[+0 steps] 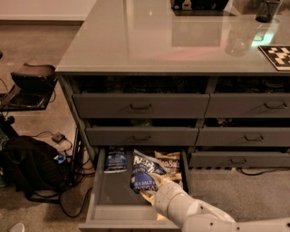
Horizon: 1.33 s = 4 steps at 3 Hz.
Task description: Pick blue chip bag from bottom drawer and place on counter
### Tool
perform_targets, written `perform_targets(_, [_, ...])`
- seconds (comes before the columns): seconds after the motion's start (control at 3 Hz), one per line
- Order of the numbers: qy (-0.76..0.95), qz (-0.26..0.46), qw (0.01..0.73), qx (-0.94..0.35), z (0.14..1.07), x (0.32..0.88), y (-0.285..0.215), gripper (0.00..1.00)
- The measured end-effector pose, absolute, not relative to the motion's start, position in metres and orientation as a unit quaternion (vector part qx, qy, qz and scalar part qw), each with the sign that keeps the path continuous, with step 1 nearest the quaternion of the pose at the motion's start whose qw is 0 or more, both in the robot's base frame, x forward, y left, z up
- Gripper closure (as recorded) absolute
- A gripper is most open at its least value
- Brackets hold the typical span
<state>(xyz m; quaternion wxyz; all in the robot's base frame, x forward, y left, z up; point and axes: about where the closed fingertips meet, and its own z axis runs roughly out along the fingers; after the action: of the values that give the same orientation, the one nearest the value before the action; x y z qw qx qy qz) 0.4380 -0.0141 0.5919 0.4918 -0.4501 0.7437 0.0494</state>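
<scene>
The bottom drawer (111,199) stands pulled open at the foot of the cabinet. My gripper (148,192), on a white arm coming in from the lower right, is shut on the lower edge of the blue chip bag (144,172) and holds it upright above the drawer floor. A second blue bag (116,159) lies flat at the drawer's back left. A tan-brown bag (169,163) lies at the back right, partly behind the held bag. The glossy grey-green counter (149,41) spans the top of the cabinet.
Grey drawers with dark bar handles (140,107) sit above the open one. A black backpack (27,167), cables and a small stool (32,78) are on the floor at the left. A checkered board (277,55) and a dark cup (267,10) stand on the counter's right.
</scene>
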Motion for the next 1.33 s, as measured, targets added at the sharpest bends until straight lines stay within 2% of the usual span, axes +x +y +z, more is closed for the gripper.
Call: perform_targets(1.33, [0.593, 0.041, 0.652, -0.471, 0.797, 0.464, 0.006, 1.0])
